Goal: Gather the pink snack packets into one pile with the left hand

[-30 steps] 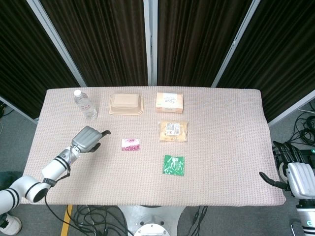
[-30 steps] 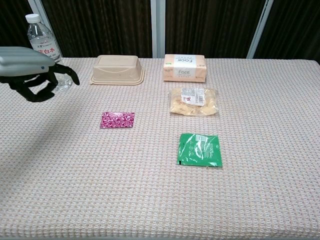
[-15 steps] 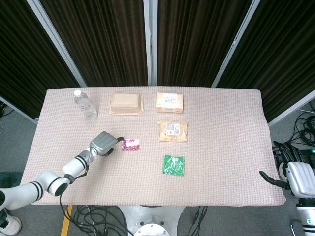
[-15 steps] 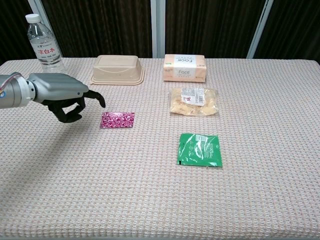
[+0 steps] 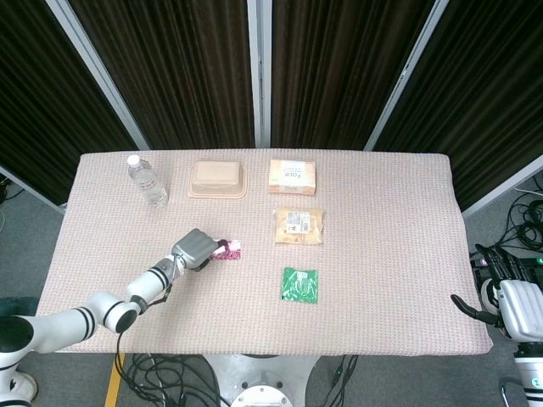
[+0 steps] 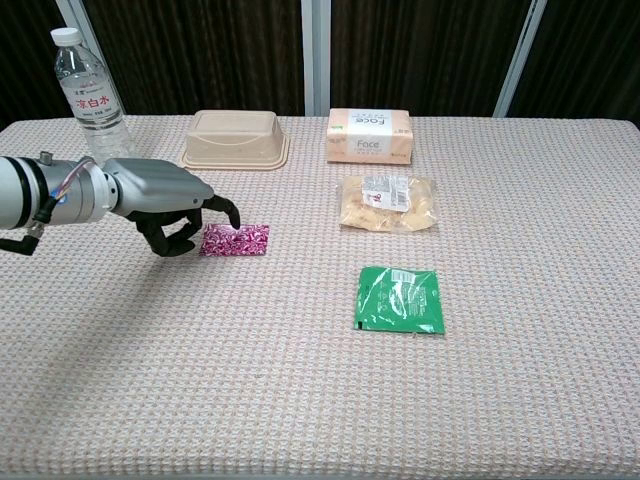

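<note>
Chest view: left hand (image 6: 172, 212) now at pink packet's (image 6: 238, 240) left edge, fingers curled, grip unclear.

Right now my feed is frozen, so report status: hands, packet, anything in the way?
Left hand at the pink packet, fingers curled over its left edge, nothing gripped. Right hand idle off the table edge. Nothing in the way.

Left hand (image 5: 196, 249) reaches the pink snack packet (image 5: 229, 249) — fingers (image 5: 217, 246) over its left edge.
</note>
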Robot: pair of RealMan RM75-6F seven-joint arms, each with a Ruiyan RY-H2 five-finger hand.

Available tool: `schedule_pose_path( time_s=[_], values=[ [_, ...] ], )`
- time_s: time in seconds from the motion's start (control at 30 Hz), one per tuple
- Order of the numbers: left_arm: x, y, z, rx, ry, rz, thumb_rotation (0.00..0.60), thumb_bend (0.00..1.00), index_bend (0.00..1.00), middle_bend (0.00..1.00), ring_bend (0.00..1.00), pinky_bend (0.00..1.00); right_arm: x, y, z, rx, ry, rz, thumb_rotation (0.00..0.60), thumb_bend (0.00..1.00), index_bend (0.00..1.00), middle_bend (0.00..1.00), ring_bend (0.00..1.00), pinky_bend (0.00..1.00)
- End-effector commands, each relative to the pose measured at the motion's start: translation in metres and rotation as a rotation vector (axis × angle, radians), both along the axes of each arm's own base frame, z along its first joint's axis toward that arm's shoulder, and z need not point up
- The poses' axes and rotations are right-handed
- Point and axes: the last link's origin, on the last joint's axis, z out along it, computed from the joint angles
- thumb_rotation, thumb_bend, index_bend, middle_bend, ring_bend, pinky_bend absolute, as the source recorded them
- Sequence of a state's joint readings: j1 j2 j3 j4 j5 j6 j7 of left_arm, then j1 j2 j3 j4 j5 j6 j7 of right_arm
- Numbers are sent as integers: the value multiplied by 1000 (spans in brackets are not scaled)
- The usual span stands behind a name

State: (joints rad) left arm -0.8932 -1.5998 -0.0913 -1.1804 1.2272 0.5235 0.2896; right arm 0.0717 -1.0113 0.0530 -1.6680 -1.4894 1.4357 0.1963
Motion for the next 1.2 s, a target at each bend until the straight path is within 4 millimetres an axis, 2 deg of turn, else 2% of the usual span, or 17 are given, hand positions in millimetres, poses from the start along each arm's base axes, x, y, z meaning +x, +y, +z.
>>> schedule_pose_path(
  time_s=[0.03,0.3,0.73,0.97,1.1,1.2],
  values=[
    [3,0,-6,-16,19,2,600,539,238,813,841,895,-1,1,0,-2,-3,-4,89,90,64,111,0,77],
    [0,-1,-6,-12,77,8,600,540,238,815,842,894,-3,0,-1,2,-2,-4,87,89,64,111,0,77],
    [-21,-23,29,21,221,19,600,539,248,815,842,875,-2,4,0,-5,-6,5,93,85,64,112,0,77],
    [-35,-28,52,41,299,49,600,540,273,813,842,871,-1,7,3,-17,-6,9,90,89,65,111,0,77],
    [-29,-28,62,74,285,49,600,540,276,811,842,862,-1,9,3,-19,-6,10,89,88,65,111,0,77],
    [-18,-29,59,94,237,30,600,539,277,811,842,862,-2,9,2,-14,-9,8,92,88,65,111,0,77]
  ],
)
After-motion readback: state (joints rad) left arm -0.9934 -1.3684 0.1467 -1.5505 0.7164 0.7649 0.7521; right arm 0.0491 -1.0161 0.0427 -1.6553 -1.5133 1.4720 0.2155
